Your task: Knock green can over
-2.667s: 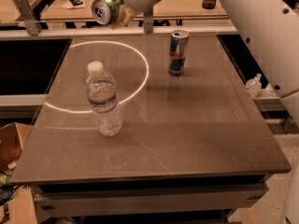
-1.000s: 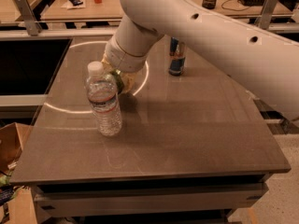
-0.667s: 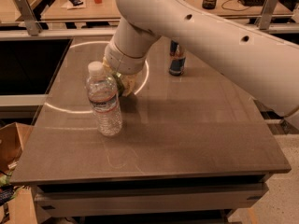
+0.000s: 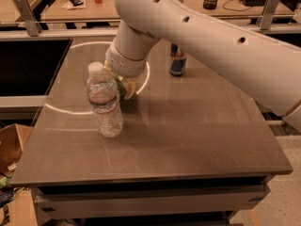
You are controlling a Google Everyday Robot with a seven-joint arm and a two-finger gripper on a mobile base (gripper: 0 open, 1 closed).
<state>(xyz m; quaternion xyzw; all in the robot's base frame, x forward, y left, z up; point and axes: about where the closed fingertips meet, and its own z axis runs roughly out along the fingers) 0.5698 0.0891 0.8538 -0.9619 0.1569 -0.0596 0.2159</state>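
Observation:
My gripper (image 4: 124, 85) is low over the table, just behind and to the right of the clear water bottle (image 4: 104, 101). It is opening around the green can (image 4: 120, 84), of which only a sliver of green shows between the bottle and my wrist. Most of the can is hidden by the bottle and my arm, and I cannot tell whether it touches the table. My thick white arm (image 4: 202, 36) reaches in from the upper right across the back of the table.
A tall slim blue-and-silver can (image 4: 178, 63) stands at the back, partly behind my arm. The brown table (image 4: 188, 135) bears a bright ring of light (image 4: 61, 111) at the left. A cardboard box (image 4: 10, 147) is on the floor at left. Desks with clutter lie beyond.
My gripper has come down with the green can from high at the back left to table level behind the bottle. In the last second it has hardly moved.

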